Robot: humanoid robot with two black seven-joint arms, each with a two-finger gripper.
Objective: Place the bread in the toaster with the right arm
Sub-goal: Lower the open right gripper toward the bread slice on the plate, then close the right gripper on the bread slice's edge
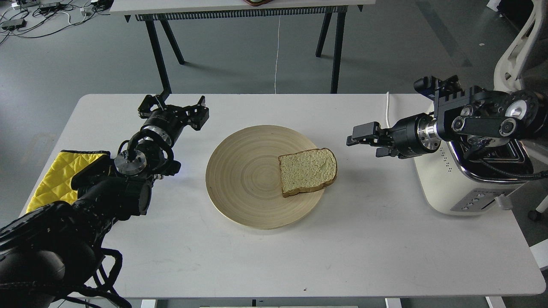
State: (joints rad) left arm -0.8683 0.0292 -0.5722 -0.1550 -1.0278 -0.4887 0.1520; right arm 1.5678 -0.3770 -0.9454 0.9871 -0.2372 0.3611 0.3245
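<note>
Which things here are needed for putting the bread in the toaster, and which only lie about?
Needed:
- bread
- toaster
- right gripper
- wooden plate, which holds the bread

Only lying about:
- yellow quilted cloth
- left gripper

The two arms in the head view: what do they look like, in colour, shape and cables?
Both arms are black, with silver round joints and black cables looping along them. The left gripper is a compact, pronged claw behind a silver ring. The right gripper has blocky black fingers on a silver-ringed cylindrical wrist.
</note>
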